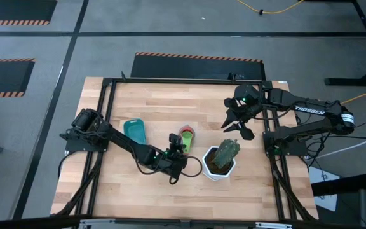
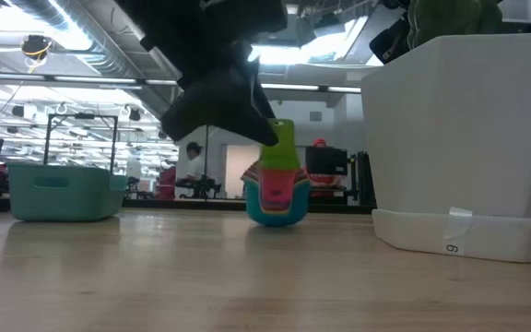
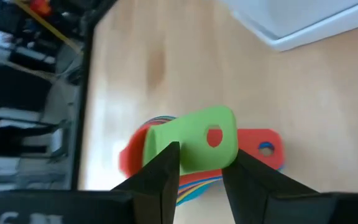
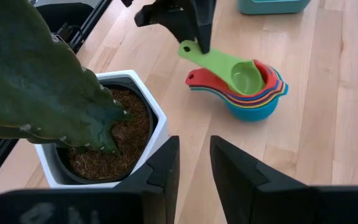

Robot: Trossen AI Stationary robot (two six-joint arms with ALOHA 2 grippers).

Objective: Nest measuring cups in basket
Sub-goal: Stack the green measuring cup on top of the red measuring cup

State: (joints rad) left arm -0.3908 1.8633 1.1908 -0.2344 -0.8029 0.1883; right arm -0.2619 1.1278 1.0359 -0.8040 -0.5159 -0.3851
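A: Position of the measuring cups (image 4: 247, 87)?

B: Nested in one stack on the bench (image 1: 170, 108), between the basket (image 1: 135, 131) and the white plant pot (image 1: 218, 164). The stack stands outside the basket.

A: Left tool (image 3: 201, 174) status?

B: Its fingers flank the green cup (image 3: 194, 140) handle, which rises from the top of the stack; fingers parted, firm contact cannot be confirmed.

A: Right tool (image 4: 194, 165)?

B: Raised above the bench near the pot, fingers slightly apart, holding nothing.
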